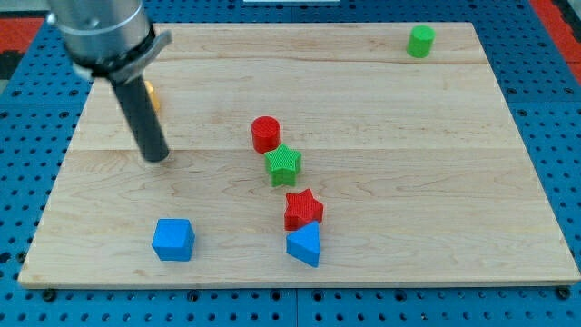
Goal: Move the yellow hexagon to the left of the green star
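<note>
The green star (pixel 283 164) lies near the board's middle. A yellow block (pixel 152 95), its shape hidden, shows only as a sliver at the view's left, mostly behind my rod. My tip (pixel 156 156) rests on the board below that yellow block and far to the left of the green star. A red cylinder (pixel 265 133) sits just above and left of the star, close to it.
A red star (pixel 302 209) and a blue triangular block (pixel 304 244) lie below the green star. A blue cube (pixel 172 239) sits at the lower left. A green cylinder (pixel 420 42) stands at the top right. The wooden board (pixel 436 182) has blue pegboard around it.
</note>
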Robot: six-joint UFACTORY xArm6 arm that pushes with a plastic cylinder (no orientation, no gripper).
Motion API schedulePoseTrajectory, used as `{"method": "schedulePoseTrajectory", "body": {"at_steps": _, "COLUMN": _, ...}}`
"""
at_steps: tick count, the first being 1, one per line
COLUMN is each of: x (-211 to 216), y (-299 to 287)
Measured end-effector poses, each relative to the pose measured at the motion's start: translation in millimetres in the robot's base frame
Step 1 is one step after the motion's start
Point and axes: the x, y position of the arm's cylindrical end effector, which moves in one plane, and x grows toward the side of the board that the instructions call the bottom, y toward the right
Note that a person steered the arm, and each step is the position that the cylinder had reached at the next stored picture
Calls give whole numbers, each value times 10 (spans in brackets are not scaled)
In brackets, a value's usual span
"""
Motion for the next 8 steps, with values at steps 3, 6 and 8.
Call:
{"method": "schedulePoseTrajectory", "body": {"at_steps": 3, "x": -516, "y": -498}}
{"method": "schedulePoseTrajectory", "body": {"at_steps": 6, "x": -1562, "y": -380}}
{"method": "schedulePoseTrajectory", "body": {"at_steps": 8, "x": -1021, "y": -142}}
